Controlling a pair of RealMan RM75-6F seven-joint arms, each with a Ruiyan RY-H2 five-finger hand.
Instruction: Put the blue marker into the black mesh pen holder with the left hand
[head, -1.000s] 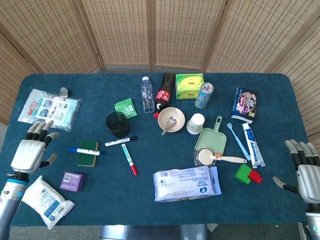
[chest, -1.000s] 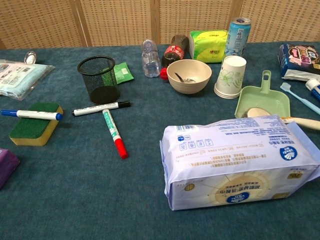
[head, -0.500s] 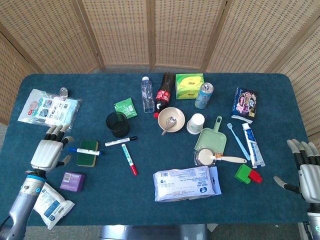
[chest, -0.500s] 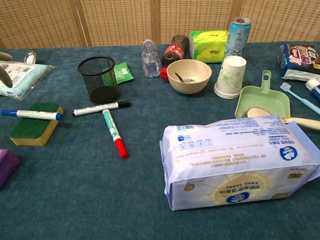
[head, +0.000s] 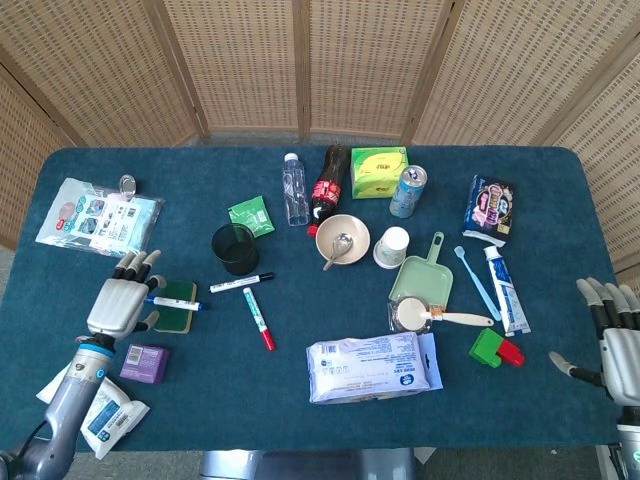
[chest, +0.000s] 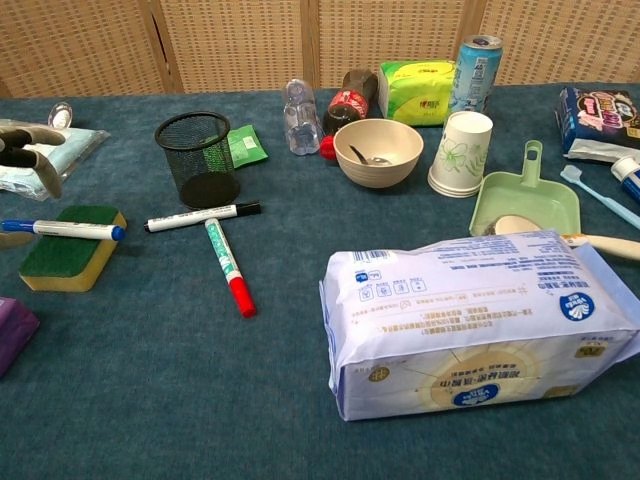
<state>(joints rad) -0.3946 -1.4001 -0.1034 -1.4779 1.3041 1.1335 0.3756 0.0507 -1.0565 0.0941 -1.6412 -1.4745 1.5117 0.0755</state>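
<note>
**Left hand over marker's cap end, nothing gripped**

Left hand (head: 122, 303) sits at the left end of the blue marker (head: 172, 301), fingers (chest: 40, 170) apart and holding nothing; whether it touches the marker cannot be told. Marker lies flat across the sponge (head: 177, 306), cap end pointing left. Black mesh holder (head: 235, 248) stands upright, up and right of the sponge, apart from it. Black marker (head: 241, 282) and red marker (head: 258, 318) lie just below the holder. Right hand (head: 615, 345) at the table's right edge, fingers spread, empty.
</note>
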